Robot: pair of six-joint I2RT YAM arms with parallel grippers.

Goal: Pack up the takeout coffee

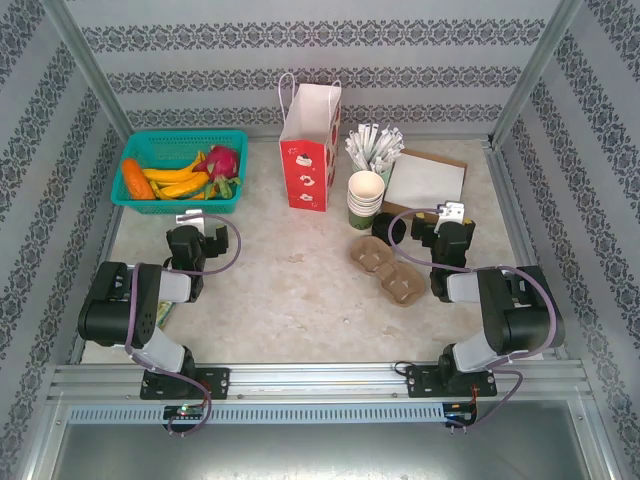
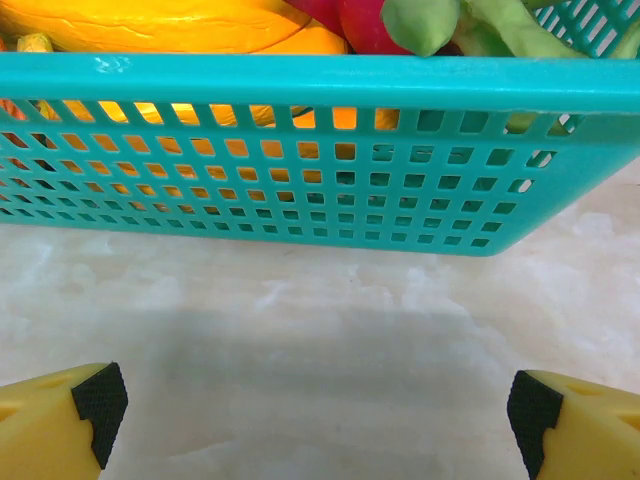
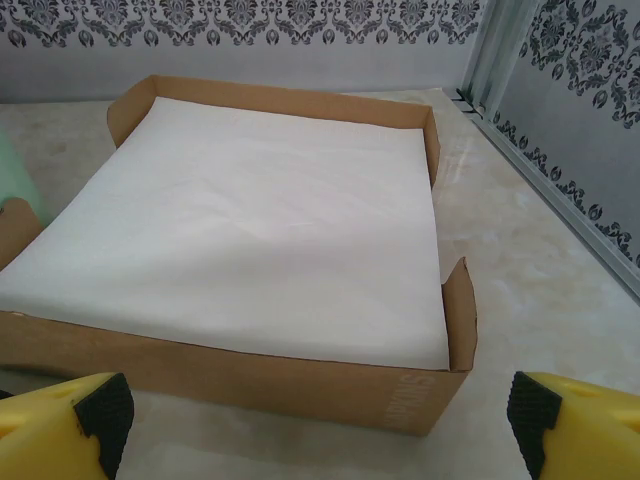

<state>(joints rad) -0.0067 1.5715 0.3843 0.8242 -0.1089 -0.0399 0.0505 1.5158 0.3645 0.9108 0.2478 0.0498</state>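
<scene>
Both grippers are left released, jaws wide apart with nothing between them. The left gripper is held low over the table, just before the teal basket. The right gripper is faced toward a cardboard tray of white paper. The stack of black lids is seen between the stacked cups and the pulp carrier, apart from the red gift bag
</scene>
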